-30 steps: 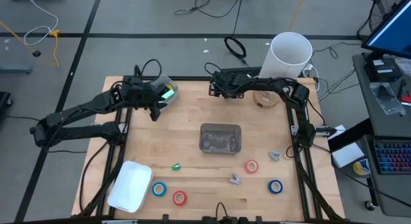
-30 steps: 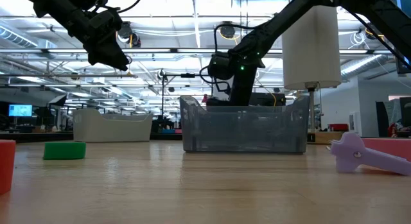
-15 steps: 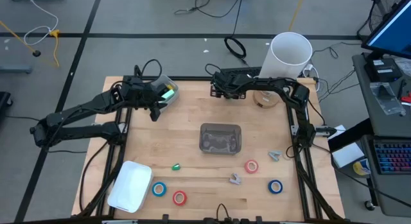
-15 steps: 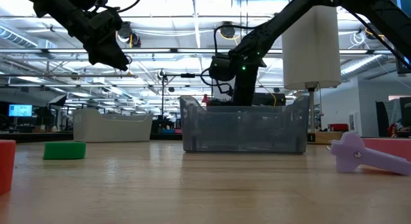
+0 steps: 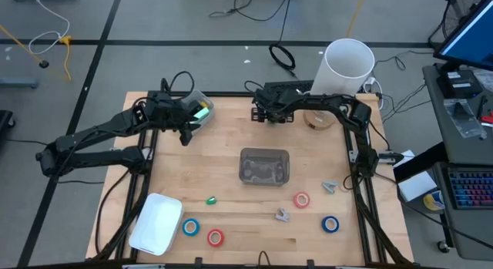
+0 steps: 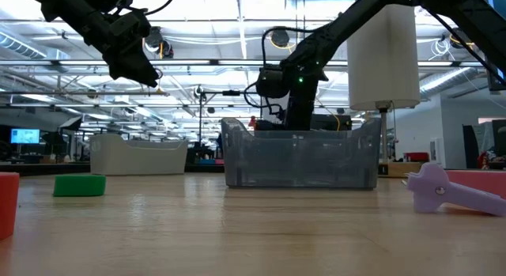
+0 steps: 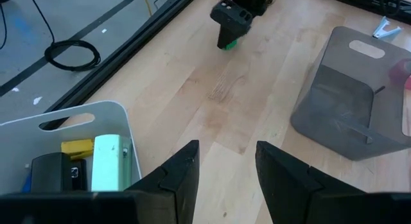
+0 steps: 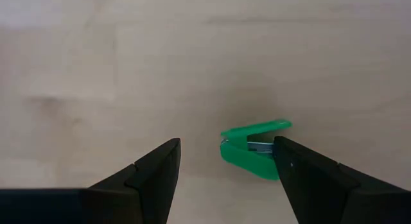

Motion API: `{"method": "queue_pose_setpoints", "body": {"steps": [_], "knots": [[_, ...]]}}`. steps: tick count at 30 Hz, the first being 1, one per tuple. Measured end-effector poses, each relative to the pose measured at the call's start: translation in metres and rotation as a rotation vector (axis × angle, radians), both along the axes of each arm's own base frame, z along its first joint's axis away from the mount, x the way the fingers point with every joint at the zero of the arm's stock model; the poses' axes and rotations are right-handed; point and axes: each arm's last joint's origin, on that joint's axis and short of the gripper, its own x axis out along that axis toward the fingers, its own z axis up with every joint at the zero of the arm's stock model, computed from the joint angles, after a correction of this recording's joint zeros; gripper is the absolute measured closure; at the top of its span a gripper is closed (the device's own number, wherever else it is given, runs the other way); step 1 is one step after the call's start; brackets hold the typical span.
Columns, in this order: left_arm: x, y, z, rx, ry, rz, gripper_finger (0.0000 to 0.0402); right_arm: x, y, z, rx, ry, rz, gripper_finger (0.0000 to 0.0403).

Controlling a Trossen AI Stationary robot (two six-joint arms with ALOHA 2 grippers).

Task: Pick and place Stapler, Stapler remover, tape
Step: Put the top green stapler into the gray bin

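My right gripper (image 8: 226, 144) hangs open over the far middle of the table (image 5: 266, 116), fingers pointing down. A small bright-green wedge-shaped piece with a metal insert (image 8: 252, 153) lies on the wood between its fingers, close to one of them; whether they touch does not show. My left gripper (image 7: 225, 156) is open and empty, raised at the far left (image 5: 186, 135) beside a pale bin (image 7: 122, 121). A mint-green stapler (image 7: 107, 163) lies in that bin. Blue tape rolls (image 5: 190, 226) (image 5: 330, 223) and red ones (image 5: 215, 237) (image 5: 301, 200) lie flat near the front edge.
A grey bin (image 5: 264, 166) stands mid-table. A white tray (image 5: 158, 221) sits at the near left. A purple piece (image 5: 283, 215), a grey-blue piece (image 5: 329, 186) and another green piece (image 5: 210, 200) lie on the near half. A white-shaded lamp (image 5: 349, 65) stands on the table at the far right.
My right gripper has tipped a little over the green piece at the far middle and stays open. The left arm has kept still.
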Motion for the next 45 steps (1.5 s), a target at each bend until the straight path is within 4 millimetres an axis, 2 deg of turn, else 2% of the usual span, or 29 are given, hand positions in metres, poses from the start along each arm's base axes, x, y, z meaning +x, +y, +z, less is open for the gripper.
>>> {"method": "queue_pose_setpoints", "body": {"steps": [5,10,21,28,32,45], "knots": [[0.000,0.000,0.000,0.004,0.002,-0.003,0.0250,0.002,0.009,0.018,-0.052,-0.021,0.106,0.0161],[0.000,0.000,0.000,0.004,0.001,-0.003,0.0250,0.000,0.012,0.030,-0.233,0.090,0.282,0.0161],[0.000,0.000,0.000,0.013,0.005,-0.009,0.0250,0.001,0.015,0.030,-0.361,0.280,0.770,0.0161],[0.000,0.000,0.000,0.013,0.005,-0.009,0.0250,0.003,0.020,0.029,-0.363,0.287,1.009,0.0161],[0.000,0.000,0.000,0.013,0.005,-0.009,0.0250,0.004,0.024,0.028,-0.368,0.312,1.110,0.0161],[0.000,0.000,0.000,0.009,0.004,-0.007,0.0250,0.003,0.027,0.027,-0.333,0.287,1.263,0.0161]]}}
